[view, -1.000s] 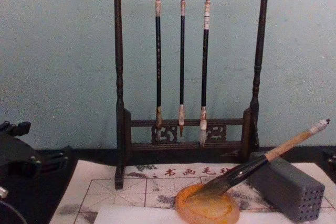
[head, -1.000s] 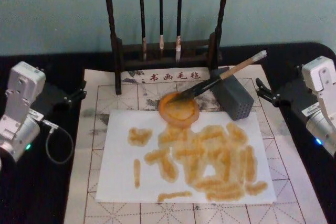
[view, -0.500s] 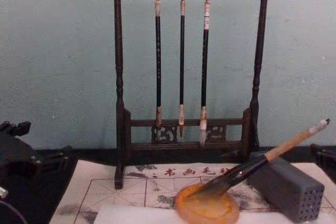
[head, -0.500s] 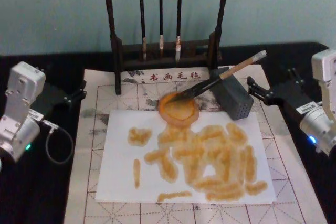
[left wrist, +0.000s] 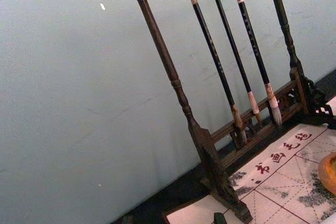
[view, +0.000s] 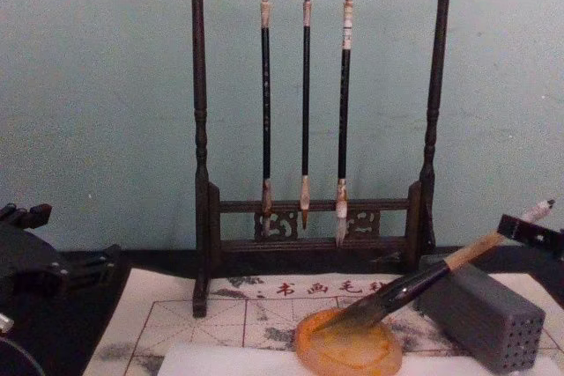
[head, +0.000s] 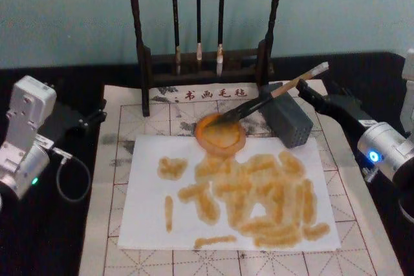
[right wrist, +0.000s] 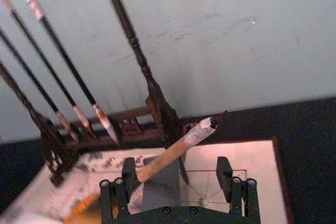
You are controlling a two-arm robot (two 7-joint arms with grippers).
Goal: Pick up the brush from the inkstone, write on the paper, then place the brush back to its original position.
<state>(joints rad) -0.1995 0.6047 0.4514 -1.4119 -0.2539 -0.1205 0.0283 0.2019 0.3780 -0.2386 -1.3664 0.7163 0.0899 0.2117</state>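
"Where is the brush?"

"Your brush [head: 272, 97] lies with its bristles in the inkstone [head: 220, 134], at the 12 o'clock edge of the paper [head: 149, 218]. Its handle leans on the grey block [head: 290, 121] and slants up toward 2 o'clock."

"And the arms?"

"Your right gripper [head: 307, 95] sits at 3 o'clock, just beside the whitish end cap, with its jaws spread wide and holding nothing. I can't tell you whether it touches the cap. Your left gripper [head: 94, 116] is parked at 9 o'clock, off the mat [head: 123, 108]."
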